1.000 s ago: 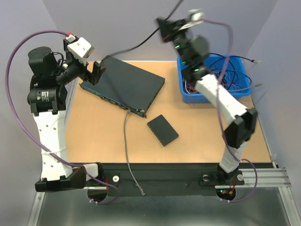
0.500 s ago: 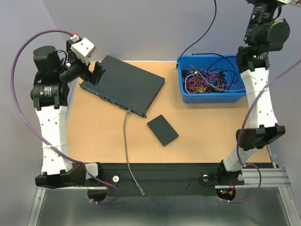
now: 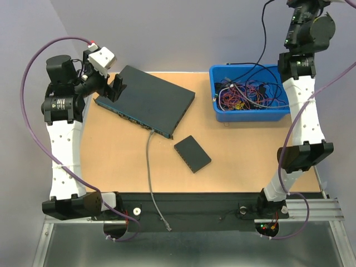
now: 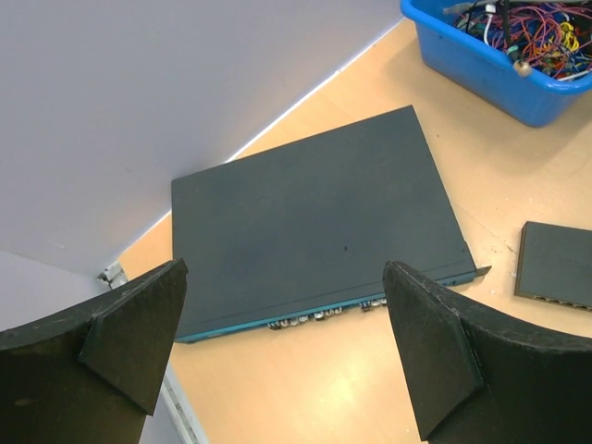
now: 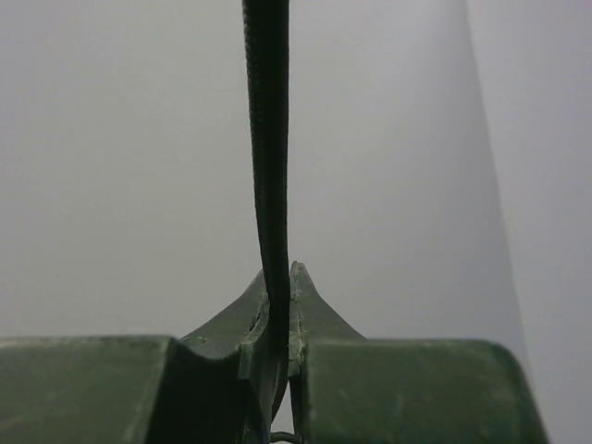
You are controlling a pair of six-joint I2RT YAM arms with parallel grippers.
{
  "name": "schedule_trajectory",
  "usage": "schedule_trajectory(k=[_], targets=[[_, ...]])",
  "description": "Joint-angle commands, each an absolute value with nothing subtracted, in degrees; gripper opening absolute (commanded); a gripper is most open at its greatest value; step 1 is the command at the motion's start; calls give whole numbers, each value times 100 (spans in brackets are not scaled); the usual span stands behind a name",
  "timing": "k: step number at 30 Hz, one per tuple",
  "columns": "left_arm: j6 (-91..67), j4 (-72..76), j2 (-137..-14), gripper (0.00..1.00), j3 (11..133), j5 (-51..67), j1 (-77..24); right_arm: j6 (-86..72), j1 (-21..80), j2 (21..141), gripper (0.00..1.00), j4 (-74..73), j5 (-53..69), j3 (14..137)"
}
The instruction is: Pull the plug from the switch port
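The switch [image 3: 149,99] runs lengthwise 10 to 4 o'clock, ports [image 4: 319,317] facing 7; right gripper [image 5: 279,282] pinches a black cable [image 5: 268,139], left gripper [image 4: 285,268] gapes empty.

Switch [image 3: 147,100] back-left; bin [image 3: 250,117] back-right; small box [image 3: 192,154] before switch.

A: Where is the right arm [image 3: 303,105] now?
B: Upright above the blue bin [image 3: 250,115], swung there from farther left.
A: And the black cable [image 3: 261,50]?
B: It drops into the bin, no longer stretched toward the switch [image 3: 147,100].
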State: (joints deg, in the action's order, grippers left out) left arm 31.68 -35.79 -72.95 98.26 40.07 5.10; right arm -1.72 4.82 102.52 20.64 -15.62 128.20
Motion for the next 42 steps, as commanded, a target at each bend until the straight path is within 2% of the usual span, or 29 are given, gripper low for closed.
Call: schedule_trajectory(k=[1,10,19,25,29,34,35,36,37,39,42], targets=[[3190,-3322,-7277,99,9695,4105,510,728,431,9817,1,2286,-1915,12946],[3243,-3287,-7304,99,9501,3955,510,1608,343,9853,0,2048,-2058,13149],[3146,-3111,-7295,99,9317,4052,501,1100,343,9729,0,1618,-959,11113],[3138,-2971,-7277,99,9027,4034,501,63,334,9800,0,1204,-273,9486],[3120,-2892,-7260,99,8860,4043,510,-588,316,10001,0,845,-307,8966],[3129,-2865,-7242,99,8772,4104,501,-1177,281,10546,0,-234,-597,9044],[3120,-2865,-7242,99,8745,4122,501,-1221,264,10686,11,-429,-693,9140],[3103,-2839,-7242,99,8736,4122,501,-1265,246,10818,28,-909,-738,9410],[3094,-2839,-7242,99,8728,4139,510,-1292,246,11115,69,-1210,-921,9639],[3103,-2830,-7242,99,8701,4148,501,-1310,237,11346,98,-1781,-1080,10063],[3120,-2839,-7233,99,8684,4175,510,-1345,237,11304,100,-2329,-1292,10476]])
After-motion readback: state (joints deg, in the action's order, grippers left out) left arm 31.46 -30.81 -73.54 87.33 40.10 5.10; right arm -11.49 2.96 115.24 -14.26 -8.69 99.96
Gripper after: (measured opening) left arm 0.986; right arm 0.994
